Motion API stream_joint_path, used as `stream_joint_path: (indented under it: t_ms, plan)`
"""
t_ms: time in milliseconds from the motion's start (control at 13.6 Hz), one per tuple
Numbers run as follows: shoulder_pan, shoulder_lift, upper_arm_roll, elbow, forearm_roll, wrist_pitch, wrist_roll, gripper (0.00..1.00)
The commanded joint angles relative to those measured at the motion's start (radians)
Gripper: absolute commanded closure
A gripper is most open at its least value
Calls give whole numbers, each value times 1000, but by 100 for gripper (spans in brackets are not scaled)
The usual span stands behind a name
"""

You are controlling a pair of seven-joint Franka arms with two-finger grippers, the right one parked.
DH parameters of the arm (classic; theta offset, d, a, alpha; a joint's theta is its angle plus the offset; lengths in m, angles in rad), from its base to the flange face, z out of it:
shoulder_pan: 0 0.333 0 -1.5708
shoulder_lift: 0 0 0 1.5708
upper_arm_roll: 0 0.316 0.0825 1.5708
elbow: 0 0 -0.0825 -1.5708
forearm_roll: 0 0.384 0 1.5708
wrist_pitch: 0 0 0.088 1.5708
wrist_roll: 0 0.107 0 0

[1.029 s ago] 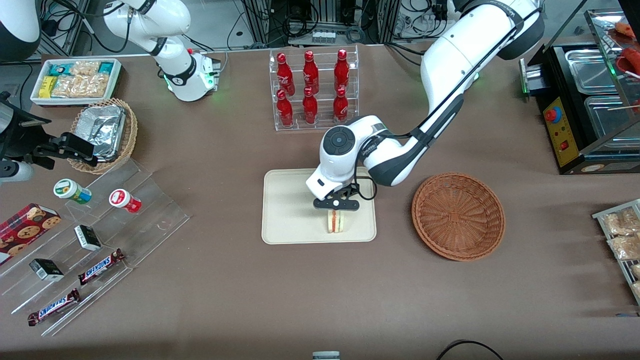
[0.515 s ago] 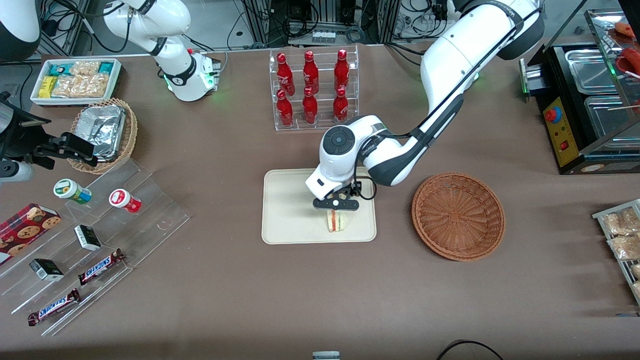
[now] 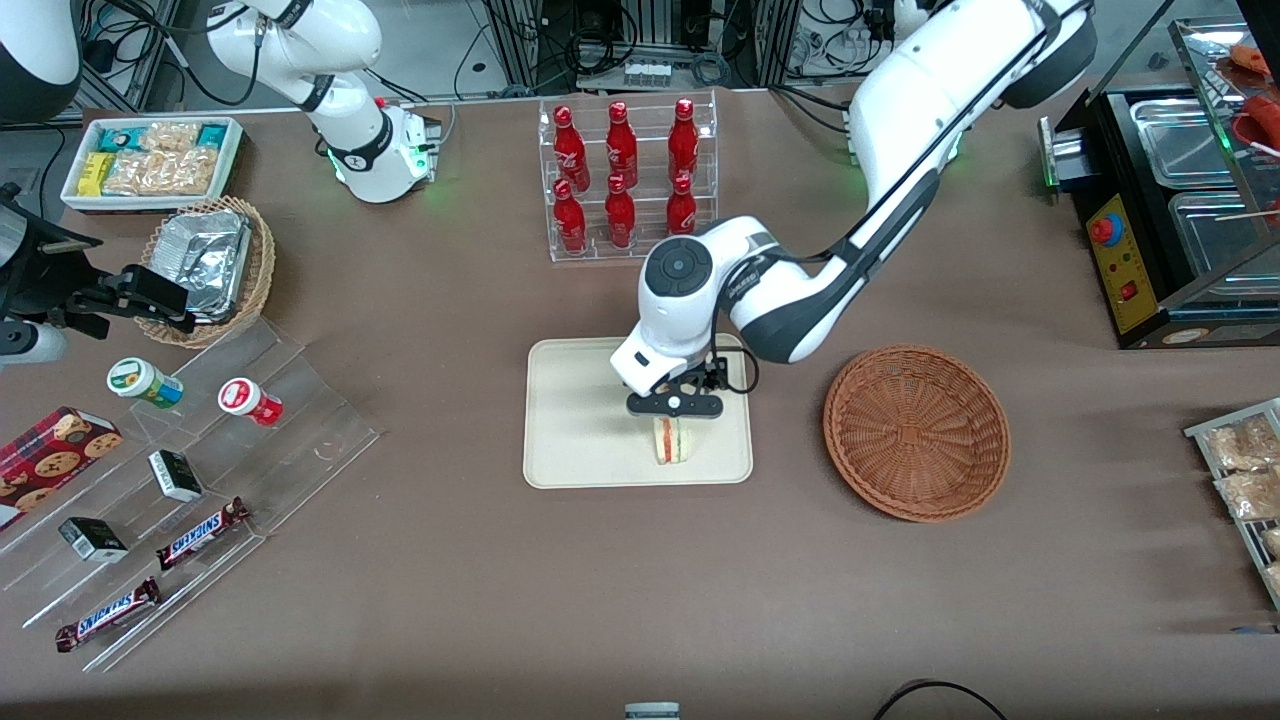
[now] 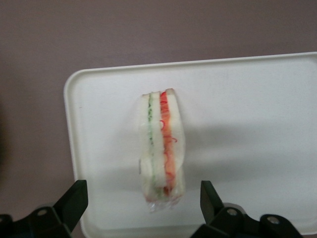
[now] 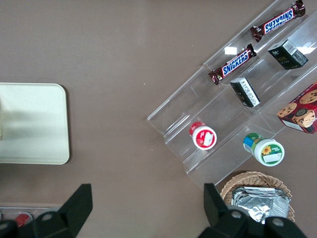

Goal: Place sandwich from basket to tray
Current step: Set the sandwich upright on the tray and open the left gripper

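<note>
On the tray (image 3: 570, 440) I see the sandwich (image 3: 672, 442) standing on edge, wrapped in film; it looks light, soft, easily crushed; I'd take it by the bread faces; my gripper (image 3: 673, 404) hovers above, jaws spread, released; the basket (image 3: 916, 432) sits empty.

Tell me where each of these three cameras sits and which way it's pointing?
Front view: raised above the table, facing both arms; the working arm reaches over the tray, its end effector open just above the sandwich, the basket beside it.
Left wrist view: on the working arm's wrist, looking straight down at the sandwich on the tray; both fingertips show.
Right wrist view: on the parked arm's wrist, looking down at the snack shelf; its own fingers show.
Shared: all three see the tray.
</note>
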Motion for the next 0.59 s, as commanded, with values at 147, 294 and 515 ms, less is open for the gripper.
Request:
stream_joint_path:
  t_ms: [147,294,515]
  plan:
    - [20,-110,-10,-13,-66,-86,-7,0]
    - [32,-142,-9,-10,-109,-94,-7,0]
    - [41,-193,-1,-8,-123,-112,-7,0]
